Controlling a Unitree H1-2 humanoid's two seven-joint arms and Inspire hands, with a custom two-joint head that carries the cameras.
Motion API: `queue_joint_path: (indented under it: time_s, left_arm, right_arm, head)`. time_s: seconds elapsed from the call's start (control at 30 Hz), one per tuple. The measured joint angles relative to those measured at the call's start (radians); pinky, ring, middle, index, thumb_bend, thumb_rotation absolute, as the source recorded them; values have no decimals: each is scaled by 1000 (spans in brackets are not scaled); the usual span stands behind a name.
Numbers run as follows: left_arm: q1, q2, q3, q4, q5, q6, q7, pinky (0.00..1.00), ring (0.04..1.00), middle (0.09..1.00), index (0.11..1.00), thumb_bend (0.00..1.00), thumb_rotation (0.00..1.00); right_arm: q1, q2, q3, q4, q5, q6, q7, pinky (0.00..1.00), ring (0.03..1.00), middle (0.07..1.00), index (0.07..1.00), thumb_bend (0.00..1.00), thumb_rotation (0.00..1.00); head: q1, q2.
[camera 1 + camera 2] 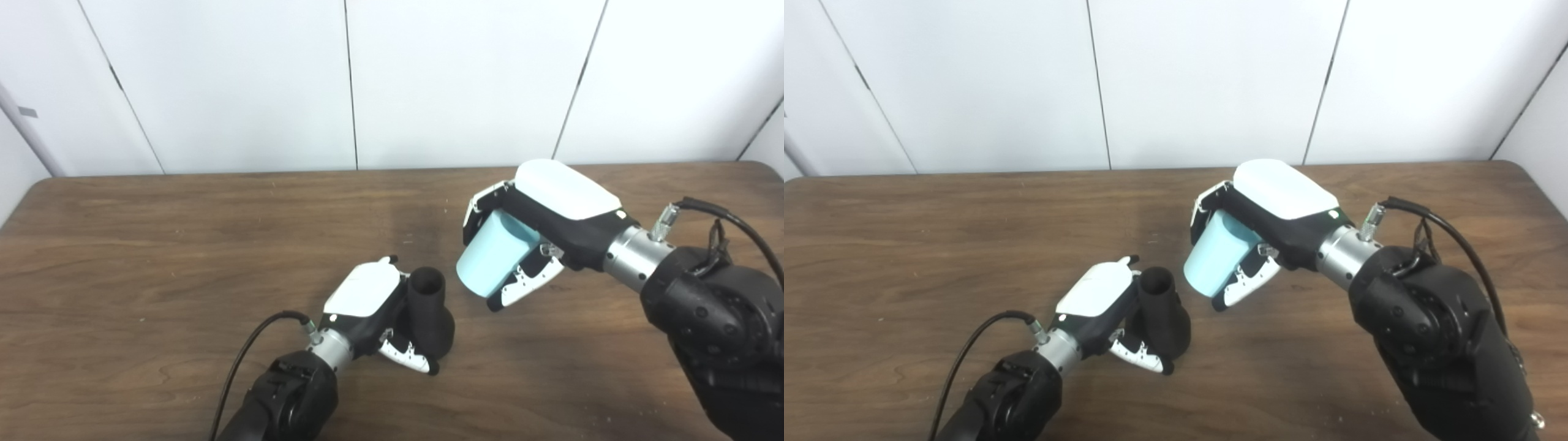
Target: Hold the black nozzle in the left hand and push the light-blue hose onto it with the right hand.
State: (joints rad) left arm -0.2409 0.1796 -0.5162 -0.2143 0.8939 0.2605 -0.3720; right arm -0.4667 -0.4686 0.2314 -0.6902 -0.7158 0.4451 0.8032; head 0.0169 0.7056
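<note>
Item 1, nearest: left hand (373, 306), clamped around the wide base of the black nozzle (429, 318); narrow open neck pointing up and away, base low over the wooden worktop (153, 257).

Item 2, farther right: right hand (539, 229), closed around the light-blue hose (493, 257), a short, wide sleeve; its open end is tilted down-left toward the nozzle neck.

Item 3, beyond: white panelled wall (245, 79).

Status: both parts grasped and roughly aimed; hose end near the neck but apart. Outstanding, by judgement: aligning, then pushing the hose on.
</note>
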Motion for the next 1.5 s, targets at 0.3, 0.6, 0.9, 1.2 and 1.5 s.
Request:
queue_joint_path:
  time_s: [0.3,0.6,0.9,1.2,1.5]
  left_arm:
    - [0,0,-1,4,0,-1,9,1000,743,553,447,511,0]
    - [-4,1,-4,7,0,-1,10,1000,735,551,451,512,0]
    - [-37,7,-18,21,-1,7,-17,1000,809,501,479,521,0]
    - [-59,13,-35,20,5,34,-46,1000,813,495,483,522,0]
    - [-65,18,-50,20,20,34,-45,1000,806,559,443,510,0]
  right_arm:
    - [0,-1,-10,-12,2,5,17,321,434,502,499,500,0]
    - [-3,-2,-33,-21,6,8,20,321,442,498,496,500,0]
    - [-4,-1,-37,-28,10,2,20,318,446,506,496,500,0]
    - [-4,2,-34,-42,14,-1,20,316,438,512,503,499,0]
    - [-11,45,-13,-46,16,-4,19,316,432,513,502,499,0]
  head:
    - [2,6]
    - [5,11]
    - [8,18]
    - [8,21]
    - [9,20]
